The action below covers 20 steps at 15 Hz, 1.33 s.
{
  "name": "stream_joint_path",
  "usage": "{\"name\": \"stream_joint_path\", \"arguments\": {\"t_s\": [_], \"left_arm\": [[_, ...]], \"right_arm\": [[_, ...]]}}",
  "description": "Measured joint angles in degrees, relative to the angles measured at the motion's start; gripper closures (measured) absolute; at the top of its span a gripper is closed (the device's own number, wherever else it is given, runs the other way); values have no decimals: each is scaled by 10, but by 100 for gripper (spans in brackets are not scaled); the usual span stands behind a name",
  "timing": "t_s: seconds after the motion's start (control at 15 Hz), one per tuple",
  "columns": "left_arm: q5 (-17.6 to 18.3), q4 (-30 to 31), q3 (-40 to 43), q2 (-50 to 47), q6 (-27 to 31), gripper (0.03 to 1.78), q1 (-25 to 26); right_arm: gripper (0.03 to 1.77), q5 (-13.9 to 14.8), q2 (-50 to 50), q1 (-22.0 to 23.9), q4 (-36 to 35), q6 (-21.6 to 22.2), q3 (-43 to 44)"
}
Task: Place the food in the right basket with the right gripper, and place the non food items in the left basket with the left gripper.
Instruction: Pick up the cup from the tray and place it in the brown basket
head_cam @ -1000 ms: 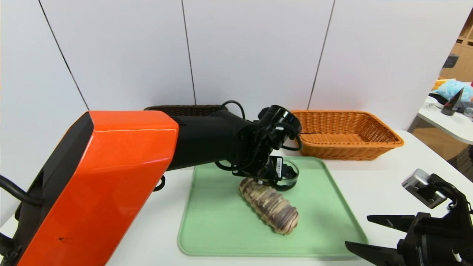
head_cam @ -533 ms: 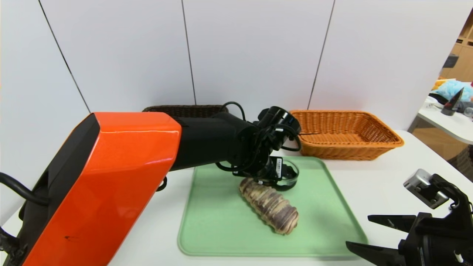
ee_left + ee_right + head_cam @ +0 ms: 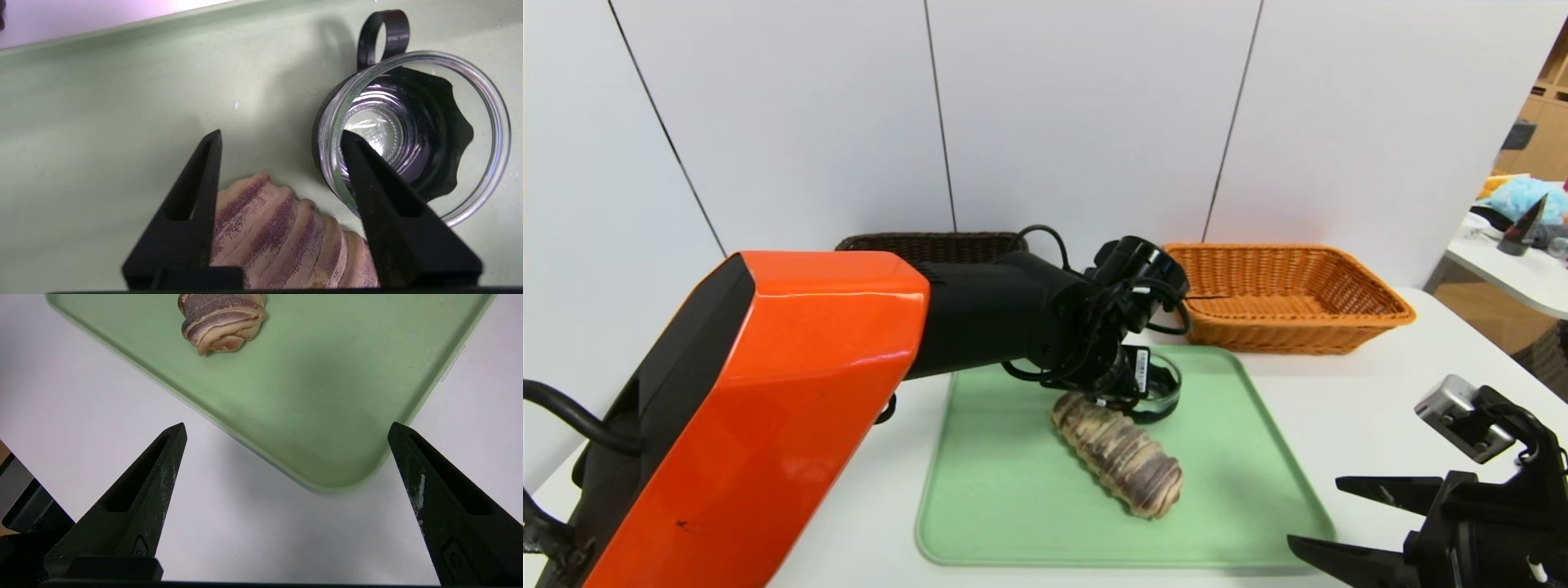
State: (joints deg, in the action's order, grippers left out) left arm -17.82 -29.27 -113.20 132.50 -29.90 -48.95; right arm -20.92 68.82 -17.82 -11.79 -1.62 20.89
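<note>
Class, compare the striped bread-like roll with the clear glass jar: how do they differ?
The tan-and-purple striped roll is long and ridged; the clear glass jar is round and smooth-rimmed.
The roll is opaque; the jar is see-through, with a dark lower part.
Both rest on the green tray.

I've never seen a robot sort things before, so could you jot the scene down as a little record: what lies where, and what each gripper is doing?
left gripper: open, reaching in over the tray, one fingertip over the glass jar's rim
right gripper: open, parked at the tray's near right corner
green tray: holds the jar and the striped roll
orange basket: behind the tray, on the right
dark brown basket: behind the left arm, mostly hidden
still to sort: jar, roll
</note>
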Motion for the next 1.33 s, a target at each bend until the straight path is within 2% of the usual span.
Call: {"name": "stream_joint_path", "arguments": {"t_s": [0.13, 0.2, 0.27, 0.8, 1.33], "left_arm": [[0, 0, 0, 1, 0, 109, 0], [0, 0, 0, 2, 0, 152, 0], [0, 4, -2, 2, 0, 173, 0], [0, 9, 0, -9, 1, 173, 10], [0, 7, 0, -76, -3, 173, 46]], "right_arm": [[10, 0, 0, 1, 0, 0, 0], [10, 0, 0, 1, 0, 0, 0], [10, 0, 0, 1, 0, 0, 0], [10, 0, 0, 1, -1, 0, 1], [10, -1, 1, 1, -1, 0, 0]]}}
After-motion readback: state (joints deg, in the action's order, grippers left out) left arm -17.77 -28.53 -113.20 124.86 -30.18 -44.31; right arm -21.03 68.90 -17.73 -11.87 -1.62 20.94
